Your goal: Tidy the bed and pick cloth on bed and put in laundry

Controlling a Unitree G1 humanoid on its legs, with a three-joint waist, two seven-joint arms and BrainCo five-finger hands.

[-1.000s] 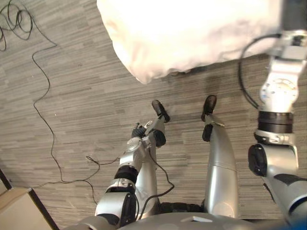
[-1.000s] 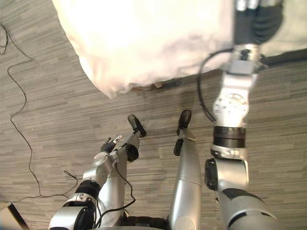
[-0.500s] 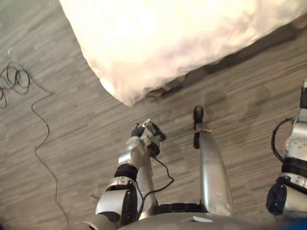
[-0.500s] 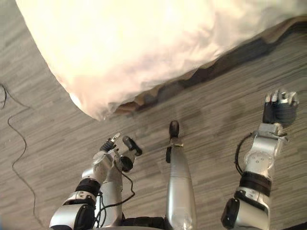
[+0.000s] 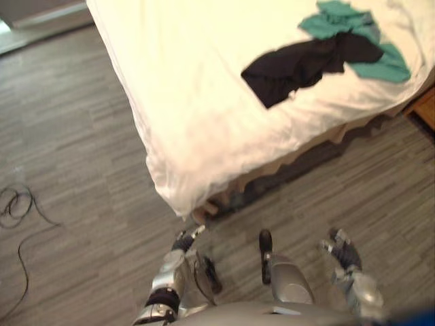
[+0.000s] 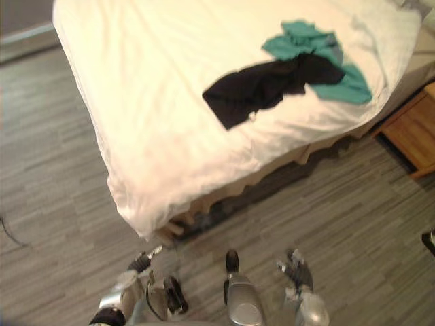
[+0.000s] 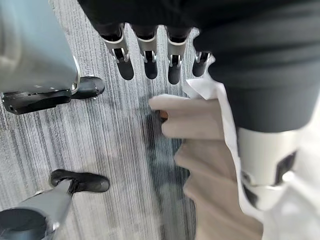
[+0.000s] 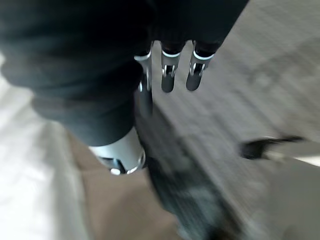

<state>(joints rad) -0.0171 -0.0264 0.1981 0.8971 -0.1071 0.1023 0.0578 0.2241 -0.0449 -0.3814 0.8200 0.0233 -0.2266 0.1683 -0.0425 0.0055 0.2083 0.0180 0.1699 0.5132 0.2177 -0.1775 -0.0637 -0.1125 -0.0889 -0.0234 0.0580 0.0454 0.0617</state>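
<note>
On the bed (image 5: 190, 81) lie a black cloth (image 5: 299, 66) and a teal cloth (image 5: 333, 20); near its corner, the left hand (image 5: 182, 242) and right hand (image 5: 344, 252) hang slack-fingered, empty.

No readable text or labels (anywhere)

Black cloth (image 6: 262, 85) covers part of teal cloth (image 6: 302, 41); top edge crops bed (image 6: 136, 102).

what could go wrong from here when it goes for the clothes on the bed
The black cloth overlaps the teal cloth, so lifting one may drag the other off the bed. Both lie far up the bed while the left hand and right hand hang open near the floor: a long reach. The sheet corner droops beside the left hand and could snag its fingers.
</note>
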